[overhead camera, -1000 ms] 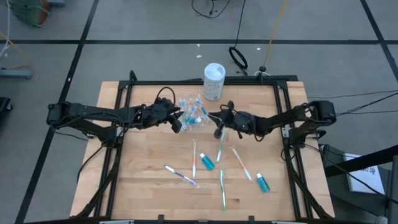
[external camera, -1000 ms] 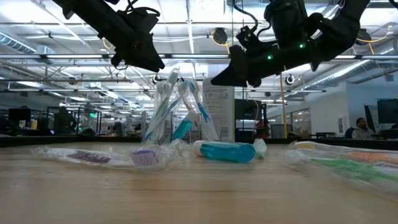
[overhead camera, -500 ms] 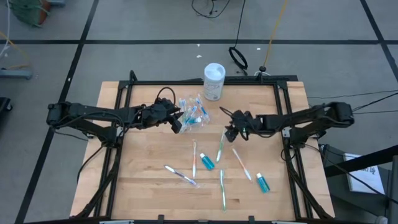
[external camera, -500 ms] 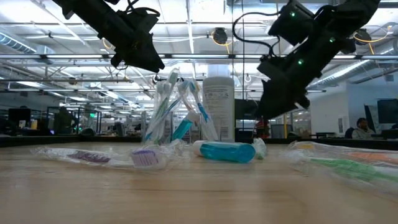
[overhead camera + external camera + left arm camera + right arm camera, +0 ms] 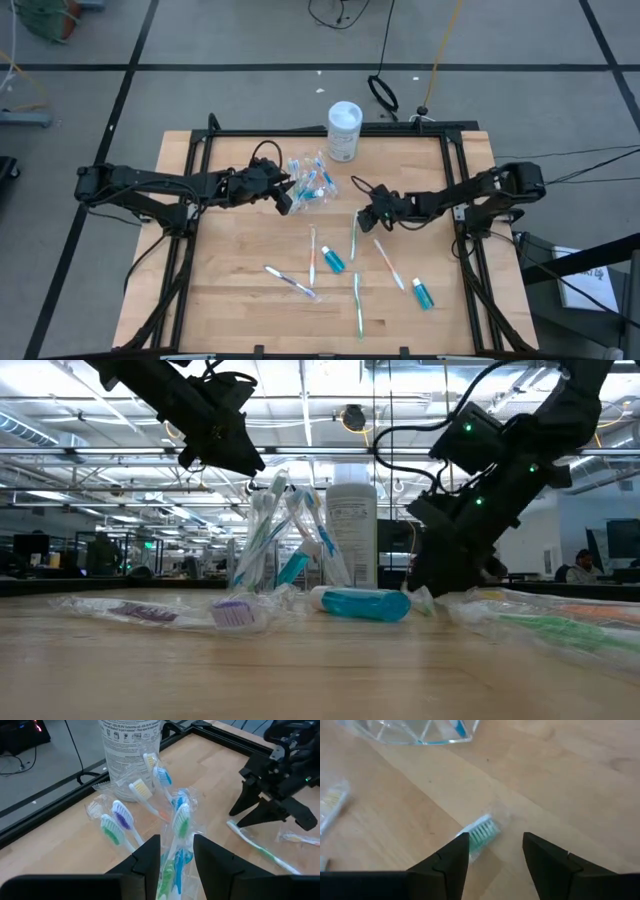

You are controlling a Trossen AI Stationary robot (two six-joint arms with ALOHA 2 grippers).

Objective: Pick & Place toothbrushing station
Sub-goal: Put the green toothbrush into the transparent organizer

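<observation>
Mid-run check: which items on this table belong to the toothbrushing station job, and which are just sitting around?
Part of the job:
- clear cup holding wrapped toothbrushes
- green toothbrush under the open right gripper
- loose toothbrushes on the table
- small bottles of blue liquid
- left gripper, open beside the cup

Just lying about:
- white container
- black cable loop on the floor

Both arms matte black, slim jointed links on black frame mounts at the table edges. Left black two-finger gripper [image 5: 284, 197]: flat angular fingers [image 5: 148, 861], thin black cable looped over the wrist. Right black two-finger gripper [image 5: 361, 216]: same finger shape [image 5: 451, 858], green indicator lights on the housing, loose black cable.
</observation>
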